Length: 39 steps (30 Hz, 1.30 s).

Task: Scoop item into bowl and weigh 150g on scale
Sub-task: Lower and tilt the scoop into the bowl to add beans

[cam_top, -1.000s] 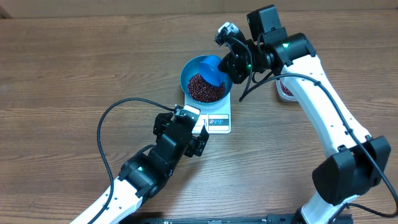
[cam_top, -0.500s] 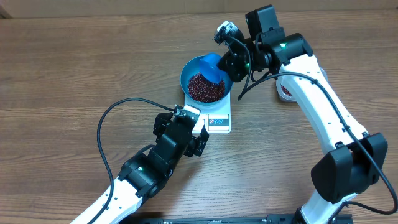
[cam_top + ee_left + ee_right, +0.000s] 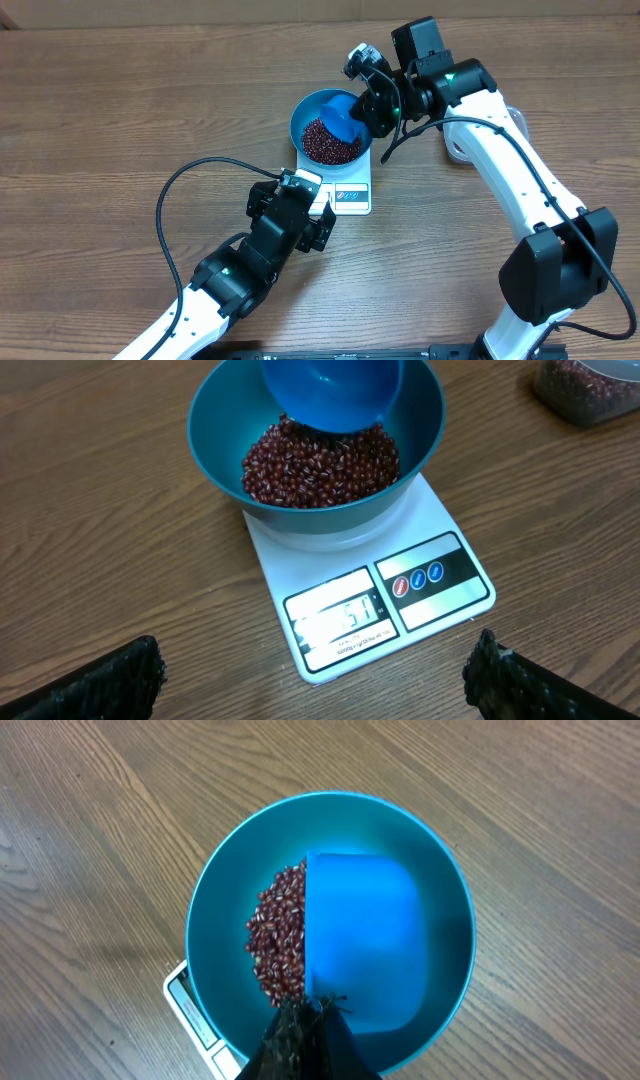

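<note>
The blue bowl (image 3: 303, 118) stands on the white scale (image 3: 350, 196) and holds a heap of red-brown beans (image 3: 322, 146). My right gripper (image 3: 370, 106) is shut on the handle of a blue scoop (image 3: 342, 116), which hangs tilted over the bowl's right half, just above the beans. The right wrist view shows the scoop (image 3: 365, 940) covering half of the bowl (image 3: 215, 910), with beans (image 3: 280, 935) beside it. My left gripper (image 3: 325, 213) is open at the scale's front edge, holding nothing. In the left wrist view the scale (image 3: 440, 575) has a lit display.
A clear tub of beans (image 3: 590, 385) stands right of the scale, mostly under my right arm in the overhead view. A black cable (image 3: 175, 190) loops over the wooden table left of my left arm.
My right arm has shifted a little to the left and now uncovers more of the tub. The scoop has moved slightly further over the bowl. The left arm has not moved.
</note>
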Each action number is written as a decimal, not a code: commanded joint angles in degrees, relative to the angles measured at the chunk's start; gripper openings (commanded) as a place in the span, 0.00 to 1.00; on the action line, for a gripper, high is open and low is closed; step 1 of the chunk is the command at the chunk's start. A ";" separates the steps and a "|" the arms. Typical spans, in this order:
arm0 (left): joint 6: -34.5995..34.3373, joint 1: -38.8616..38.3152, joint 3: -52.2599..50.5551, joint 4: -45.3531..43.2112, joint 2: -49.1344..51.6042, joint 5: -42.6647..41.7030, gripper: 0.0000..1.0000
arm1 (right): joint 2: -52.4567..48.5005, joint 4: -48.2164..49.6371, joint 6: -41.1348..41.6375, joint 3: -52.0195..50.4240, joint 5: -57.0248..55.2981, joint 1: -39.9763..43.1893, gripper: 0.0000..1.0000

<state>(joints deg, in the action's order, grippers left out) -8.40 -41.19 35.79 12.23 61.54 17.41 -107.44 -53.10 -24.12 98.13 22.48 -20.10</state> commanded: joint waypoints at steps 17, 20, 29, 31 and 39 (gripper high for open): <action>1.11 0.35 -0.46 -0.04 0.33 1.01 0.99 | -2.91 -0.96 -12.44 -0.35 0.07 -0.15 0.04; 1.11 0.35 -0.46 -0.07 0.33 1.01 1.00 | -3.17 -1.25 -12.41 -0.37 0.20 -0.22 0.04; 1.11 0.35 -0.46 -0.04 0.33 1.01 1.00 | -3.19 -1.84 -12.44 -0.37 0.70 -0.96 0.04; 1.09 0.35 -0.46 -0.07 0.33 1.01 1.00 | -3.19 -1.92 -12.44 -0.37 0.70 -1.64 0.04; 1.11 0.35 -0.46 -0.04 0.33 1.01 1.00 | -3.19 -3.19 -12.41 -0.37 0.68 -4.35 0.04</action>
<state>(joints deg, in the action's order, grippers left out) -8.40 -41.19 35.79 12.23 61.54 17.41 -110.28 -56.27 -36.03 98.08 22.50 -23.70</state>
